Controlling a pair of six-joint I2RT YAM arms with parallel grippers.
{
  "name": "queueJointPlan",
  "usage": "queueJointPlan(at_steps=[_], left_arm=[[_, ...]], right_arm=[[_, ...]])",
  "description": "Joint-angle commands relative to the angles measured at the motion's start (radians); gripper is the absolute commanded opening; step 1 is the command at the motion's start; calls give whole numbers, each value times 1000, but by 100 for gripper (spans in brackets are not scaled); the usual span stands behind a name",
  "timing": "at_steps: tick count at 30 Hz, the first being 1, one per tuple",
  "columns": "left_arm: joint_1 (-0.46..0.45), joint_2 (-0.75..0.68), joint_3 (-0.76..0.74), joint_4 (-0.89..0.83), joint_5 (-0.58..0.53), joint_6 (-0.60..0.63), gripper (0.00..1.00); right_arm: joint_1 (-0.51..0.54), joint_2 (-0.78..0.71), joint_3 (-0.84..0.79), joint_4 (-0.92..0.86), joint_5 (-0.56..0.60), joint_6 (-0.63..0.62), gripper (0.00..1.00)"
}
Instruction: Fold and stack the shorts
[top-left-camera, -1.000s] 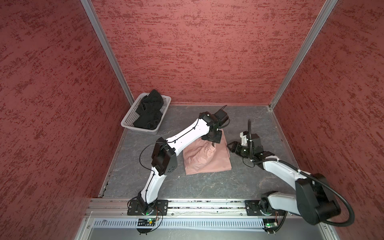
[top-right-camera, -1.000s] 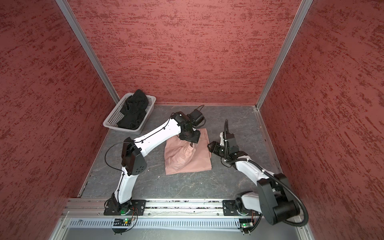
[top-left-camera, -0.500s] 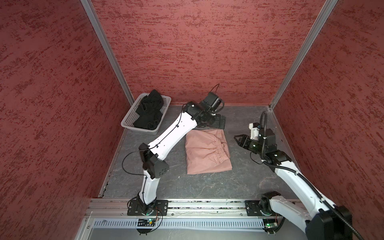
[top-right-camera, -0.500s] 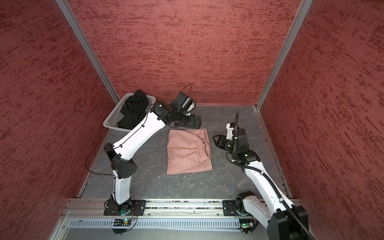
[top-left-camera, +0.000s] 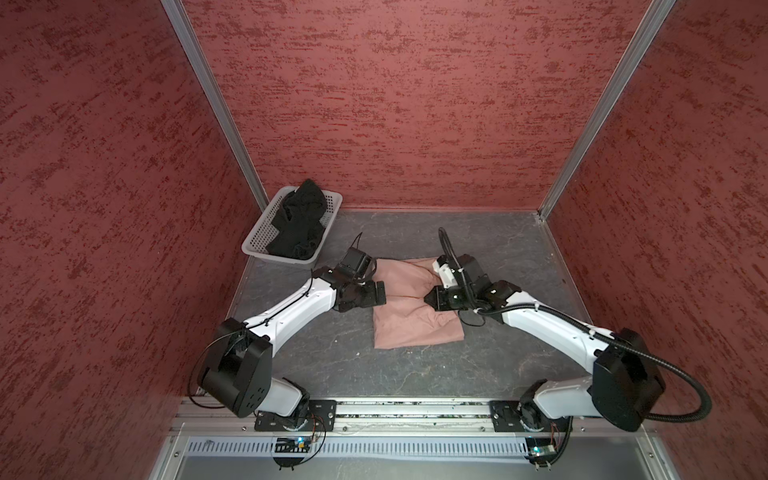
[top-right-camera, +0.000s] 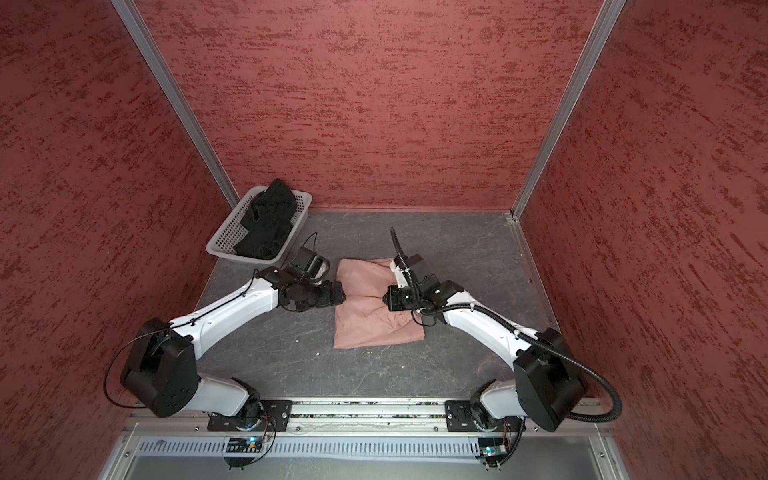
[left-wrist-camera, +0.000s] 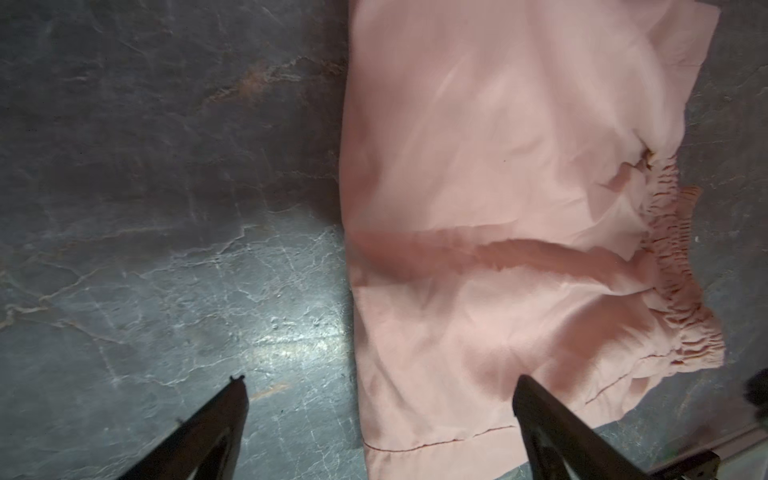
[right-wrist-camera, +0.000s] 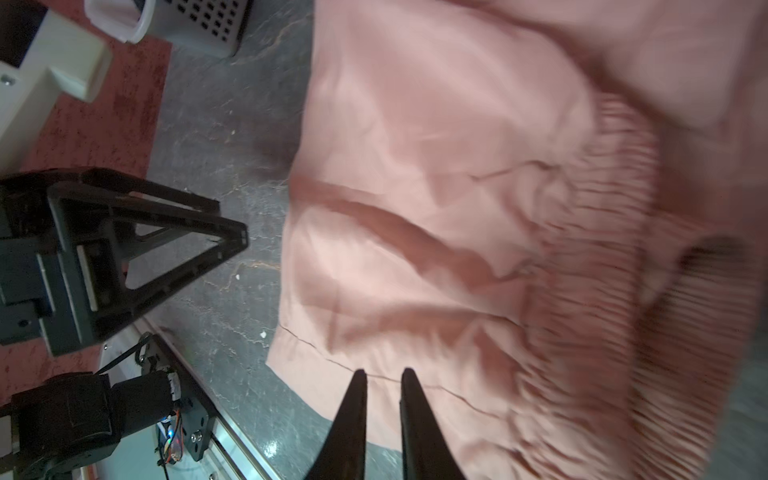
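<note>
The pink shorts (top-left-camera: 415, 320) lay on the bench (top-left-camera: 332, 365). My left claw (left-wrist-camera: 380, 380) gaped empty at their edge. My right claw (right-wrist-camera: 384, 372) was nearly closed above them; I could not tell whether it gripped cloth. The black shorts (top-left-camera: 299, 224) sat bunched in the basket (top-left-camera: 258, 240).

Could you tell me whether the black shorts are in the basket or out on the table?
In the basket: the black shorts lie bunched inside the white basket; only the pink shorts are on the table.
</note>
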Motion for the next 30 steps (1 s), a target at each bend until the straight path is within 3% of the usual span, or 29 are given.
queueJointPlan(at_steps=[1,9,14,19,25,30], left_arm=[[51,-68,-8,94,29,-11,99],[129,-246,-53,22,20,4,99],[142,-286,-70,3,29,8,99],[151,-279,-85,16,45,8,99],[170,-246,-86,18,54,32,99],[181,-234,-83,12,56,45,99]], right_arm=[[71,169,76,32,44,37,14],[66,383,107,-54,162,102,5],[-78,397,36,-46,195,105,4],[-199,360,69,-123,277,37,4],[-363,361,96,-76,229,-3,3],[-305,311,165,-25,123,-154,9]])
